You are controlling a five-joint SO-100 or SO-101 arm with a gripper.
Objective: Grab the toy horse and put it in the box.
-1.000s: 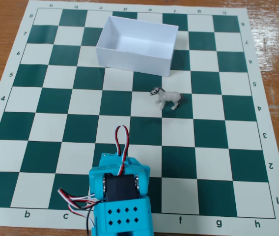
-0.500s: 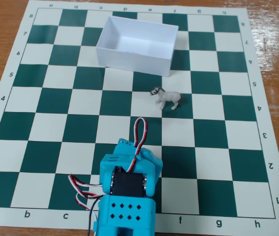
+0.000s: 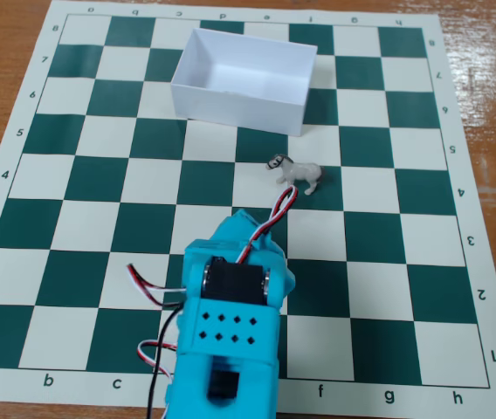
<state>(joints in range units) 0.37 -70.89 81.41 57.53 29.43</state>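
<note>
Tiny off-white toy horse (image 3: 298, 176) w/ dark bridle is standing upright nr white box (image 3: 244, 79); jaws are hiding under arm, can't tell.

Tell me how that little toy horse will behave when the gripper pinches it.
The toy horse looks like rigid moulded plastic, so probably stiff, not floppy. Being tiny, it is likely very light and may skid across the chessboard if nudged. Standing on thin legs, it could easily tip.

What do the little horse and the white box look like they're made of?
The toy horse looks like moulded plastic: smooth off-white body with dark painted mane and bridle. The box seems thin card or plastic sheet: flat matte white walls with crisp folded corners; which of the two is unclear.
</note>
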